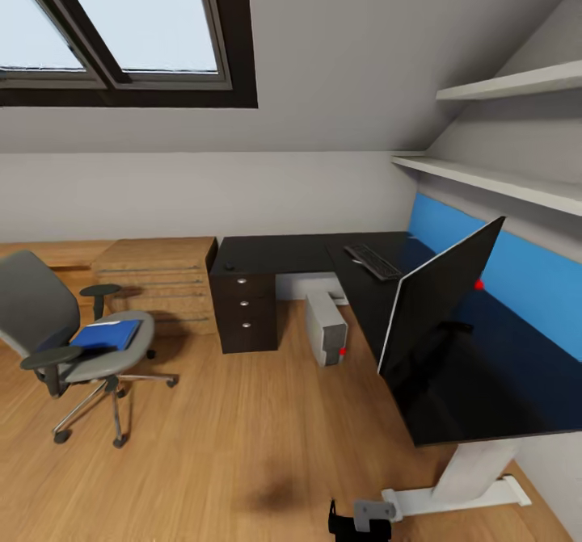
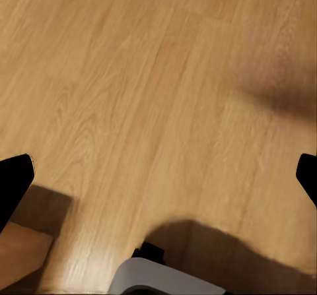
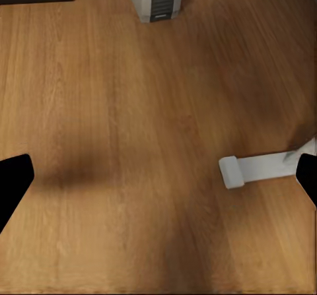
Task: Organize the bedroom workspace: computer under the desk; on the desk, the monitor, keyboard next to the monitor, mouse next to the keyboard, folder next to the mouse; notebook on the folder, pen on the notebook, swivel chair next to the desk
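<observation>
Left gripper (image 2: 158,169) and right gripper (image 3: 158,169) spread wide, empty, over wood floor (image 3: 132,143) | folder (image 1: 106,335) on swivel chair (image 1: 48,324) seat | keyboard (image 1: 373,261), monitor (image 1: 436,300) on black surface (image 1: 275,253) | computer (image 1: 326,328) beneath | skylight (image 1: 121,25) overhead.

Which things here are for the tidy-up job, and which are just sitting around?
For the job:
desk
monitor
keyboard
mouse
computer
folder
swivel chair

Just around:
wooden dresser
wall shelves
skylight
</observation>
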